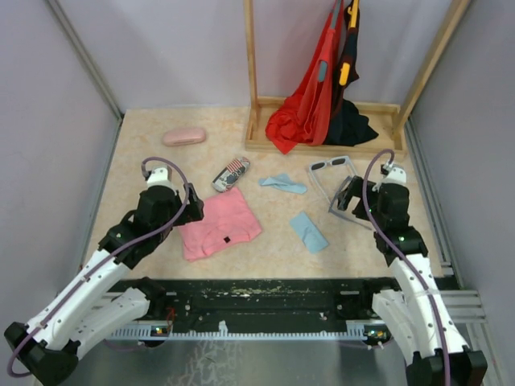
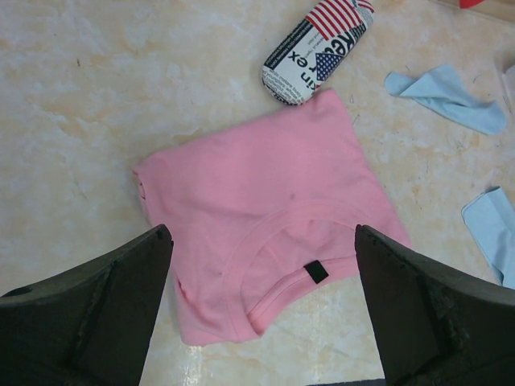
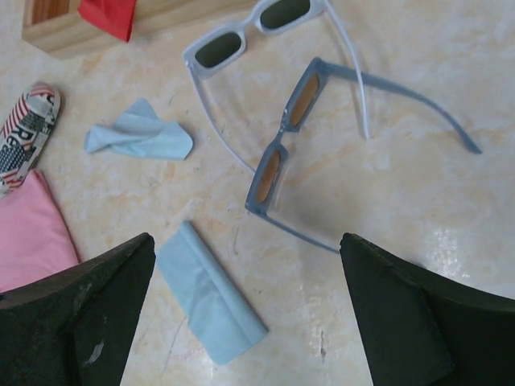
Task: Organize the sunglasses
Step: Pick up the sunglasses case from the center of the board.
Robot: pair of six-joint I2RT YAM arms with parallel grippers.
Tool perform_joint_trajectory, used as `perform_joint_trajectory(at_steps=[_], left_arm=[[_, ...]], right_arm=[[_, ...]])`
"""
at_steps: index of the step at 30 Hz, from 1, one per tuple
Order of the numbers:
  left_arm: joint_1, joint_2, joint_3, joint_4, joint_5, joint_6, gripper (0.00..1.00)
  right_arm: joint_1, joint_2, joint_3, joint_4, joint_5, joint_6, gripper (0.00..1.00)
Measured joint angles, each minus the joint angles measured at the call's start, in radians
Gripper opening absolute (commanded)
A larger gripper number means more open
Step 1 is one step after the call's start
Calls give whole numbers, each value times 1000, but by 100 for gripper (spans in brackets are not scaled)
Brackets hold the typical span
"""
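Two pairs of sunglasses lie open on the table at the right. The white-framed pair with dark lenses [image 1: 330, 164] [image 3: 241, 36] lies farther back. The thin grey-framed pair with pale amber lenses [image 3: 291, 133] lies just ahead of my right gripper [image 1: 348, 197] [image 3: 246, 238], its temples crossing the white pair's. The right jaws stand wide apart above bare table, holding nothing. In the top view that gripper hides most of the grey pair. My left gripper [image 1: 191, 211] [image 2: 261, 229] hovers open over a folded pink shirt [image 2: 265, 201], empty.
A flag-printed case [image 1: 231, 174] [image 2: 318, 48] lies beyond the pink shirt [image 1: 219, 225], and a pink case [image 1: 183, 137] at the back left. Two light-blue cloths [image 1: 283, 183] [image 1: 309, 232] [image 3: 211, 301] lie mid-table. A wooden rack [image 1: 322, 143] with red and black clothes stands at the back.
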Motion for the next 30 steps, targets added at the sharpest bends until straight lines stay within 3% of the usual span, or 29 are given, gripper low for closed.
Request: perform_joint_trajectory(at_steps=[15,23,30], left_arm=[[3,50,-1,-7,51,-33,100],[8,85,-1,51,28,-84,100],[14,274,-1,282,70,8,100]], right_arm=[[6,321,166,-108,-121,-34,93],[191,437,260,-96,-56,-53,91],[297,451,257,-52,-59,-43,91]])
